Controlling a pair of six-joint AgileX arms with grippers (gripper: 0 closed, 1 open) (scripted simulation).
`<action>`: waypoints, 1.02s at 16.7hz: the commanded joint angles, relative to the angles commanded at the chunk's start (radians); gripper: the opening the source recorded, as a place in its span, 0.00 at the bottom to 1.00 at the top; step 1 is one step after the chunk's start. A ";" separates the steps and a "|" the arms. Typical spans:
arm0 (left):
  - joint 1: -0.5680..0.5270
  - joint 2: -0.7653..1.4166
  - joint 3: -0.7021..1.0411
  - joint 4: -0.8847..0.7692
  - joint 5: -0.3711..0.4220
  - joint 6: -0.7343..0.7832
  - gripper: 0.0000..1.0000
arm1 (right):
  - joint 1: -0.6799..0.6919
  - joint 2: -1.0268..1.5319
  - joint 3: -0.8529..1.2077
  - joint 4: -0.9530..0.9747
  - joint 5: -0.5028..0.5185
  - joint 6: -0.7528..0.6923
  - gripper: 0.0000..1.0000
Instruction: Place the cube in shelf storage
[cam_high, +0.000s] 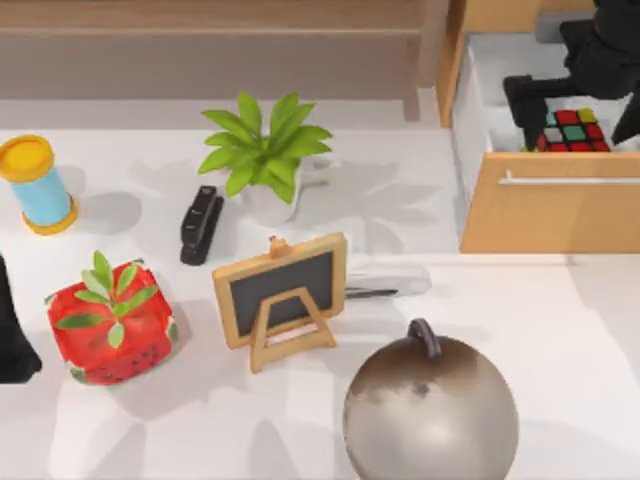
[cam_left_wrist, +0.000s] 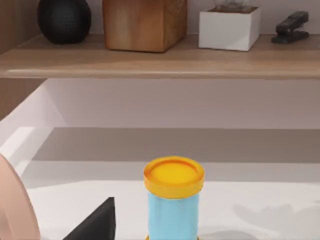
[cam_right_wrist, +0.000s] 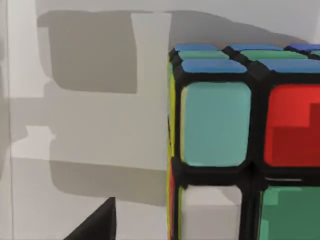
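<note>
One cube (cam_high: 573, 131), multicoloured with black grid, lies inside the open white-lined drawer (cam_high: 549, 212) at the table's right rear. Right gripper (cam_high: 580, 95) sits directly over it; whether the fingers grip or stand apart cannot be told. Long wooden shelf (cam_high: 210, 45) runs along the rear left. Left arm (cam_high: 15, 335) is parked at the left edge, near a yellow-capped blue spool (cam_high: 36, 184).

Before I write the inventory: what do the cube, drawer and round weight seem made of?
Cube: glossy plastic, coloured stickers on a black grid. Drawer: light wood front with visible grain, thin metal-looking handle, white inside. Round weight: probably worn metal, dull grey-brown sheen with a dark handle.
</note>
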 joint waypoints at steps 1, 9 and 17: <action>0.000 0.000 0.000 0.000 0.000 0.000 1.00 | -0.001 0.013 0.003 0.009 -0.001 -0.002 1.00; 0.000 0.000 0.000 0.000 0.000 0.000 1.00 | -0.004 0.042 0.024 0.024 -0.002 -0.005 0.92; 0.000 0.000 0.000 0.000 0.000 0.000 1.00 | -0.004 0.042 0.024 0.024 -0.002 -0.005 0.32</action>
